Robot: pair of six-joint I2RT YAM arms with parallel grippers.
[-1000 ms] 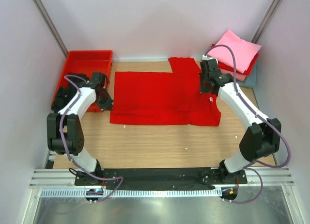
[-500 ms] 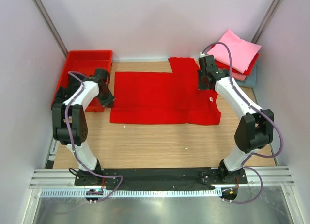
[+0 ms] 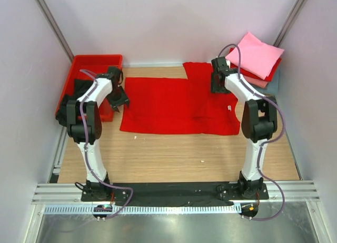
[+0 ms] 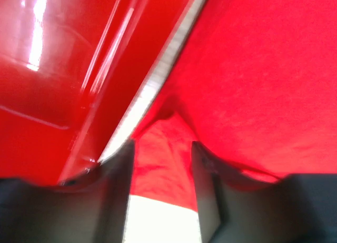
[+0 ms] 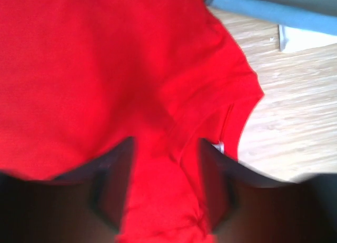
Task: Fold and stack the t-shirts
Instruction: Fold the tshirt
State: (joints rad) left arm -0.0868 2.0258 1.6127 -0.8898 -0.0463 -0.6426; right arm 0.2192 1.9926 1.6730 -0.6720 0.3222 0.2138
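Observation:
A bright red t-shirt (image 3: 179,106) lies spread flat across the middle of the table, its white neck label (image 3: 229,108) at the right end. My left gripper (image 3: 120,100) is at the shirt's left edge beside the tray. In the left wrist view its jaws (image 4: 161,145) stand apart, a loose ridge of red cloth (image 4: 253,69) lying between them. My right gripper (image 3: 217,88) is over the shirt's back right part. Its jaws (image 5: 166,143) are apart too, with rumpled cloth (image 5: 79,59) between the fingers and the collar just to their right.
A rigid red tray (image 3: 95,69) stands at the back left with a black shirt (image 3: 73,98) in it. Folded shirts, pink (image 3: 255,53) on top, are stacked at the back right. Walls close in on both sides. Bare wood (image 3: 174,153) lies in front.
Both grippers were shut a second ago and have opened over the red shirt. Both arms have stretched toward the back of the table. The shirt's outline looks unchanged.

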